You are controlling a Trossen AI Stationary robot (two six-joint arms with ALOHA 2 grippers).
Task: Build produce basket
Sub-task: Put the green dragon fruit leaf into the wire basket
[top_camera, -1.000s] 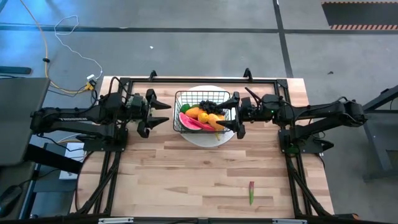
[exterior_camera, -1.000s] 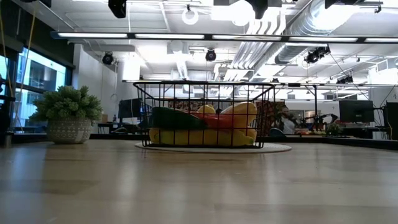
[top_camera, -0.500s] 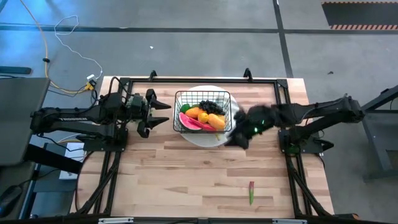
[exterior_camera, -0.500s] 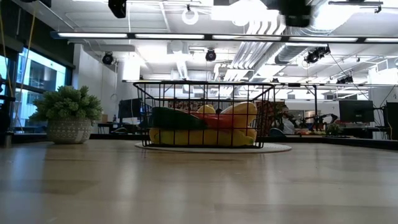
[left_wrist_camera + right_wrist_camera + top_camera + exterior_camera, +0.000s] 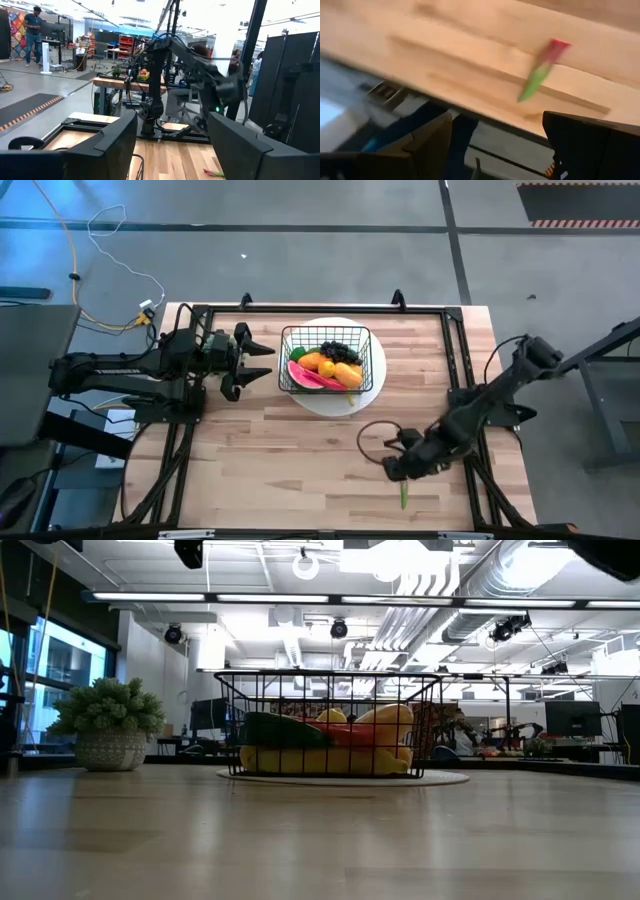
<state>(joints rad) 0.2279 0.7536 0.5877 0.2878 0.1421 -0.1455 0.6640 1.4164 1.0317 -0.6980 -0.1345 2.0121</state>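
The black wire basket (image 5: 325, 358) stands on a round white plate (image 5: 345, 402) at the far middle of the table. It holds produce: watermelon slice, orange and yellow fruit, dark grapes (image 5: 335, 350). A slim red-and-green piece (image 5: 404, 491) lies flat on the wood near the front edge. My right gripper (image 5: 393, 468) hangs open, tilted down, just above and beyond that piece (image 5: 540, 75). My left gripper (image 5: 262, 364) waits open, level, left of the basket, with nothing between its fingers.
A black frame (image 5: 300, 308) runs along the table's far and side edges. Bare wood lies between the plate and the front edge. In the low view the basket (image 5: 330, 725) shows with a potted plant (image 5: 108, 725) off to one side.
My right gripper has swung away from the basket's right side toward the table's near edge, sinking, rolling about and tipping downward. It now hangs by the red-and-green piece, still open. Basket and produce have not moved.
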